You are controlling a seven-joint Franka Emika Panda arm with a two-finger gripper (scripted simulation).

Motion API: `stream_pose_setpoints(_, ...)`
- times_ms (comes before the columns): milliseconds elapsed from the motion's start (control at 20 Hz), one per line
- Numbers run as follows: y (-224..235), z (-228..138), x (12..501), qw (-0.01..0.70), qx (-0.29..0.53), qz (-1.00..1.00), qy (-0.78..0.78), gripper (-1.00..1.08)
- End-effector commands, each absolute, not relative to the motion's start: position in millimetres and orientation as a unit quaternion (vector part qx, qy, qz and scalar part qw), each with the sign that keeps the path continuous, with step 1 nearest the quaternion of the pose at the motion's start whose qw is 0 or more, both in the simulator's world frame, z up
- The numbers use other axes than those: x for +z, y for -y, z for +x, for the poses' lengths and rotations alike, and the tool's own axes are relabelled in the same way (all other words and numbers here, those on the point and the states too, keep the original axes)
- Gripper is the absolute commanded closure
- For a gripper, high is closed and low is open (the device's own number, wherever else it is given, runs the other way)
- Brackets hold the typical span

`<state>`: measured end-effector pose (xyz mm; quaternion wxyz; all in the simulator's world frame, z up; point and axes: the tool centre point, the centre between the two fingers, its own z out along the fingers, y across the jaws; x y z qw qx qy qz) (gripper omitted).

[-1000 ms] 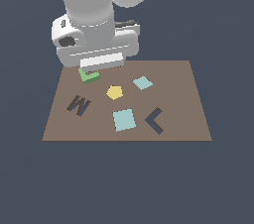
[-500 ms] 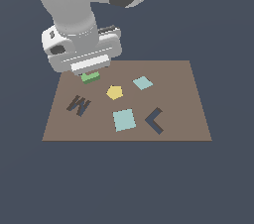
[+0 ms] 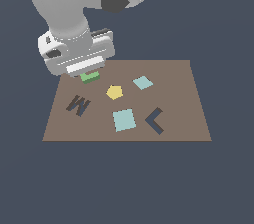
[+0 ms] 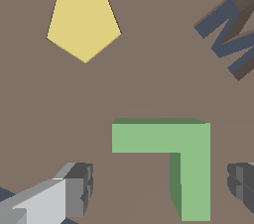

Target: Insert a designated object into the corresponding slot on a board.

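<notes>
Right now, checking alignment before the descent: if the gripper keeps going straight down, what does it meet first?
Probably the green L-shaped block, lying between the open fingers of the gripper; the remaining height is unclear.

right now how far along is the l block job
Early. Done: the hand is over the green L block, fingers open on either side of it. In hand: closing on the block, not yet gripped, still flat on the board. Left: lift, carry past the yellow pentagon, and seat it in the empty dark L slot.
</notes>
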<state>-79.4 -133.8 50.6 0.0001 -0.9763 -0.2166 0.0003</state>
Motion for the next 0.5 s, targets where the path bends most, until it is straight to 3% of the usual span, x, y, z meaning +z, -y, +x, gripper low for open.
stream_pose_setpoints(0,134.8,-79.0,50.0,0.000,0.000,-0.976,0.219,-0.92)
stream_pose_setpoints(450,134.8,-79.2,32.9,0.000,0.000,-0.976,0.219,-0.92)
